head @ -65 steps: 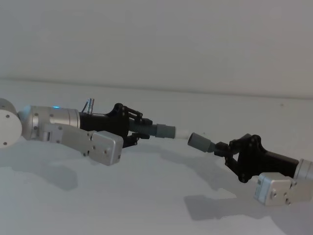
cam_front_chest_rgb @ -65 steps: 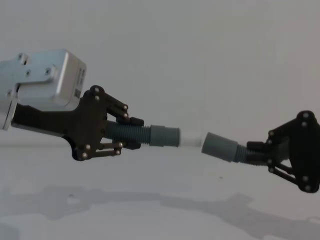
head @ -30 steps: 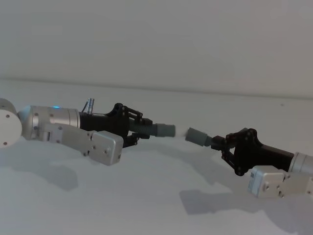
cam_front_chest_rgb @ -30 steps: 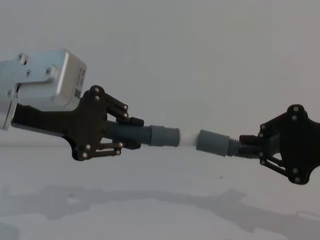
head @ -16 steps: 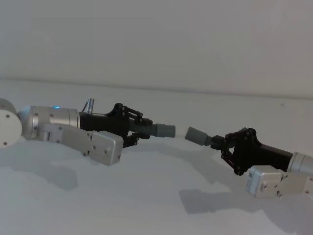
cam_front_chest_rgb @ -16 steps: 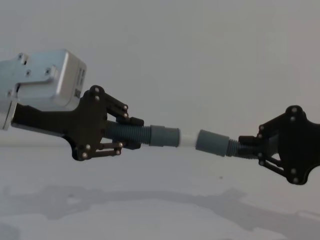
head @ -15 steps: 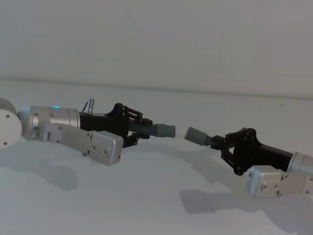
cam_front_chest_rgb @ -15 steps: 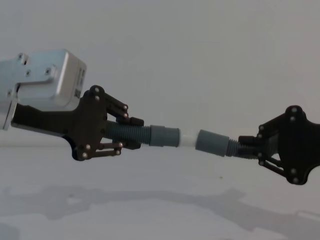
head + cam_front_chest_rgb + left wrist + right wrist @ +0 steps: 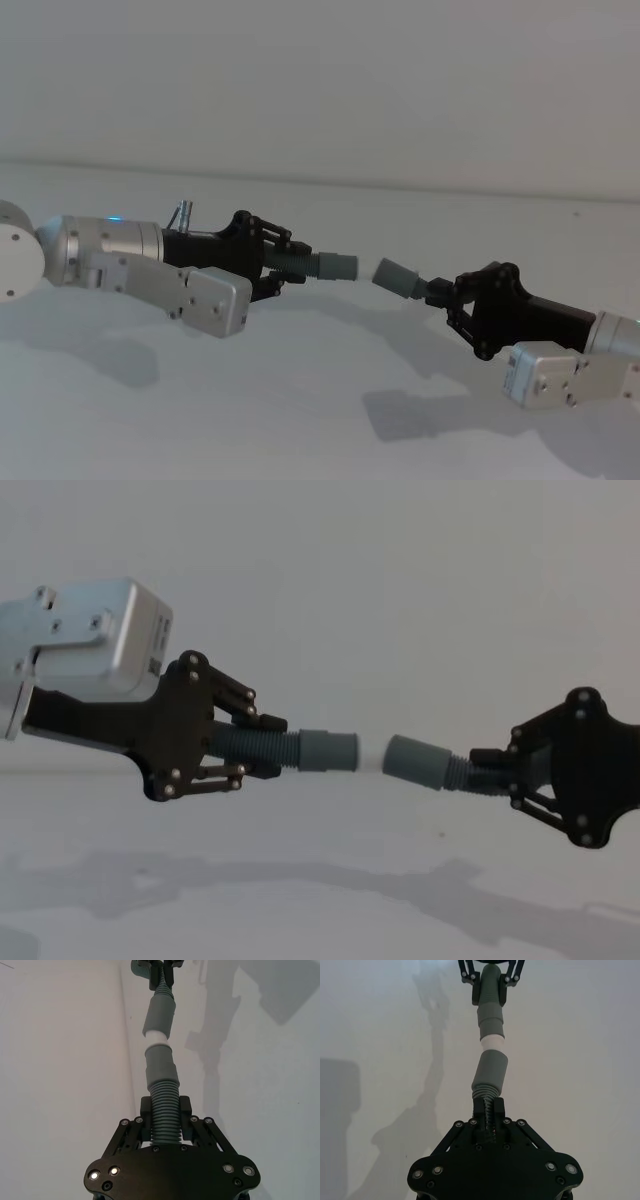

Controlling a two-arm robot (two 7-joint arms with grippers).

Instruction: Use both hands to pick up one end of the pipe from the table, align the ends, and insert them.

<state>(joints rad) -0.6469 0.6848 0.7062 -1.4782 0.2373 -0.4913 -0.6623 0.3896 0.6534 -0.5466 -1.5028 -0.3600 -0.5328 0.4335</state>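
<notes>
Above the bare white tabletop [image 9: 300,400], backed by a white wall [image 9: 320,80], a pipe [image 9: 262,751] piece is clamped in each gripper: left gripper [image 9: 255,748], right gripper [image 9: 495,770].

We find no readable text, label, brand, number or sign in any view. A small dark patch sits on the side of the silver housing [image 9: 100,640] behind the left hand [image 9: 262,748], but we cannot tell what it says, if anything.
</notes>
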